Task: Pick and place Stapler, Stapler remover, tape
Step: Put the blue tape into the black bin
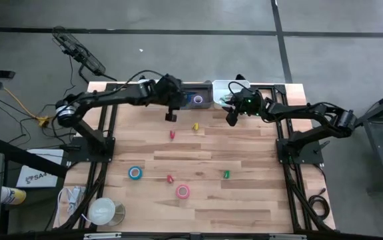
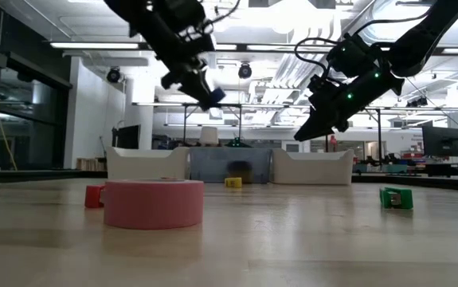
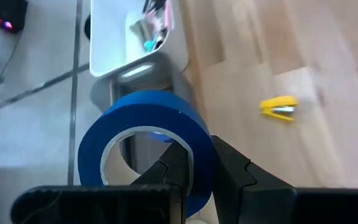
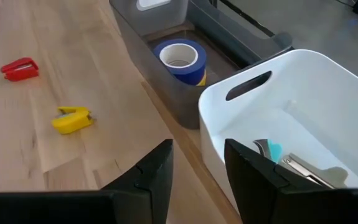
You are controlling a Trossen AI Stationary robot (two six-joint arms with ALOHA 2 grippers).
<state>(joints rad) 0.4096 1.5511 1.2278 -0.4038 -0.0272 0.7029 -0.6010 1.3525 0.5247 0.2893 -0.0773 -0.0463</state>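
My left gripper (image 1: 171,116) hangs above the table's far middle, shut on a blue roll of tape (image 3: 146,144), which the low view shows as a blue bit (image 2: 214,97) high over the table. My right gripper (image 1: 232,121) stands open with nothing between its fingers (image 4: 197,163), just in front of the white bin (image 4: 303,118). That bin holds metal and teal tools (image 4: 284,158). Another blue roll (image 4: 180,58) lies in the grey bin (image 4: 166,87). A teal roll (image 1: 134,173) and a pink roll (image 1: 182,192) lie flat on the table. My left gripper holds the blue roll by its ring wall (image 3: 194,146). One finger (image 3: 166,174) is inside the hole and the other (image 3: 241,171) is outside. The fingers slant downward. The roll is lifted clear of the table, its hole facing the wrist.
Three bins stand along the far edge: white (image 2: 145,163), grey (image 2: 229,166) and white (image 2: 312,166). Small pieces lie loose on the wood: yellow (image 1: 195,127), red (image 1: 172,134), red (image 1: 170,179) and green (image 1: 226,175). A white round thing (image 1: 102,211) sits at the near left corner.
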